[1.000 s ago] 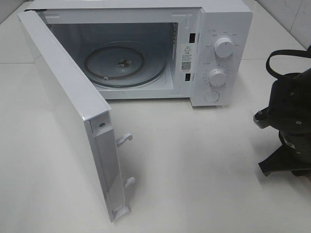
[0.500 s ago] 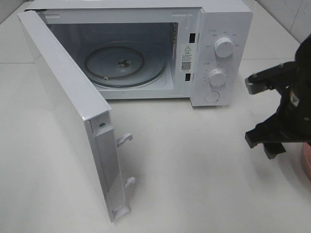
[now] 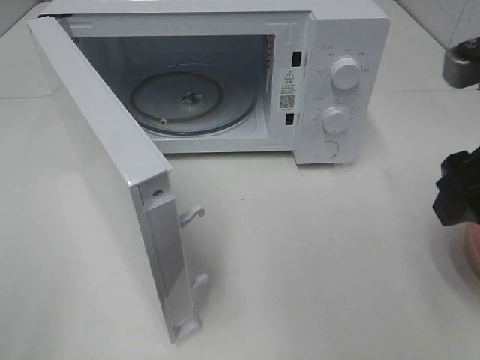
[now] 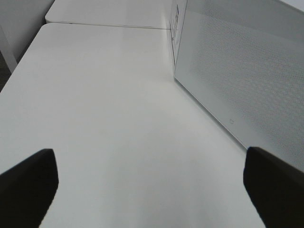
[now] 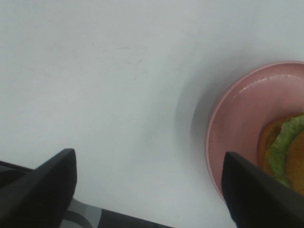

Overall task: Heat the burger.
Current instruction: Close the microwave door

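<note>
The burger [image 5: 285, 152], with a golden-brown bun and a green lettuce frill, lies on a pink plate [image 5: 237, 114] at the edge of the right wrist view. My right gripper [image 5: 147, 156] is open above the table, and the plate's rim lies near one fingertip [image 5: 251, 190]. In the high view only a sliver of the plate [image 3: 473, 253] shows at the right edge, under my right arm [image 3: 457, 191]; the burger is hidden there. My left gripper [image 4: 149, 156] is open and empty over bare table beside the microwave door [image 4: 247, 71].
The white microwave [image 3: 341, 45] stands at the back with its door [image 3: 105, 165] swung wide open to the left. Its glass turntable [image 3: 191, 101] holds nothing. Two knobs [image 3: 345, 73] are on its right panel.
My right arm has moved right and back, almost out of the high view's right edge. The pink plate's edge has come into sight there. The microwave has not moved.
</note>
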Tool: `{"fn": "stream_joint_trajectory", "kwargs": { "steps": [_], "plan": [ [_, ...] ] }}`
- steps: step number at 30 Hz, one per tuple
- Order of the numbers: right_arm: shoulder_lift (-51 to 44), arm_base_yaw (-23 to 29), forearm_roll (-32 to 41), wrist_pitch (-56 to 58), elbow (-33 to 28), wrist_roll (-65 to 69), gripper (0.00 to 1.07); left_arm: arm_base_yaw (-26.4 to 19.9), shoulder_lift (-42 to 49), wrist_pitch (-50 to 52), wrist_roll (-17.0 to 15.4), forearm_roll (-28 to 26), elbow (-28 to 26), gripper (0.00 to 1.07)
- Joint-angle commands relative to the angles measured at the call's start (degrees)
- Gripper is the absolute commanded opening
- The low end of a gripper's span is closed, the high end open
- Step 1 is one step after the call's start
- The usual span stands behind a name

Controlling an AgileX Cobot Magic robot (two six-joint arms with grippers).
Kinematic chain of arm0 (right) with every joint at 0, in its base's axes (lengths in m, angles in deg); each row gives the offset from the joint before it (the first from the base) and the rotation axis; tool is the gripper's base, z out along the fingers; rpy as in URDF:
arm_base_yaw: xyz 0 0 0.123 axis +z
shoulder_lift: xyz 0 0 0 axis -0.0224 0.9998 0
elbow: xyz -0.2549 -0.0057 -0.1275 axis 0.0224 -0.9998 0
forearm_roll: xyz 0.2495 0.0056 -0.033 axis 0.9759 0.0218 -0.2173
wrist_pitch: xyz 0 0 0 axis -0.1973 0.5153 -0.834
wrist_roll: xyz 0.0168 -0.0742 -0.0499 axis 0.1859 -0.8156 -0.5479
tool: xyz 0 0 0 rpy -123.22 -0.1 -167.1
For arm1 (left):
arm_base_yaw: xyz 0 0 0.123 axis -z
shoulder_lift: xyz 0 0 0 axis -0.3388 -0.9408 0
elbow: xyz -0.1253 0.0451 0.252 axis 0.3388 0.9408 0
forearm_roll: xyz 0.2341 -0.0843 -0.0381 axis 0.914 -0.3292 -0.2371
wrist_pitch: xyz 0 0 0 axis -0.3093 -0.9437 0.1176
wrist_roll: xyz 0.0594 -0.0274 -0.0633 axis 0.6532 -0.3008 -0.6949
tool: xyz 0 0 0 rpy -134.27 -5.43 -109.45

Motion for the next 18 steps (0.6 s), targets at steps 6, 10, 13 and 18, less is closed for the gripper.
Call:
{"fn": "stream_joint_trajectory", "kwargs": {
  "steps": [6, 10, 13, 18],
  "plan": [
    [-14.9, -0.17, 8.48, 5.61, -0.29, -6.53, 0.76, 0.06, 1.32, 0.34, 0.06, 0.0, 0.23, 0.98],
    [-21.83, -0.17, 9.91, 7.85, -0.29, -5.21, 0.77, 0.06, 1.32, 0.34, 0.06, 0.0, 0.23, 0.98],
    [-26.01, -0.17, 9.91, 8.42, -0.34, -5.1, 0.77, 0.06, 1.32, 0.34, 0.06, 0.0, 0.23, 0.98],
    [-33.58, -0.86, 9.45, 8.14, -3.04, -5.39, 0.77, 0.06, 1.32, 0.34, 0.06, 0.0, 0.23, 0.98]
  ]
}}
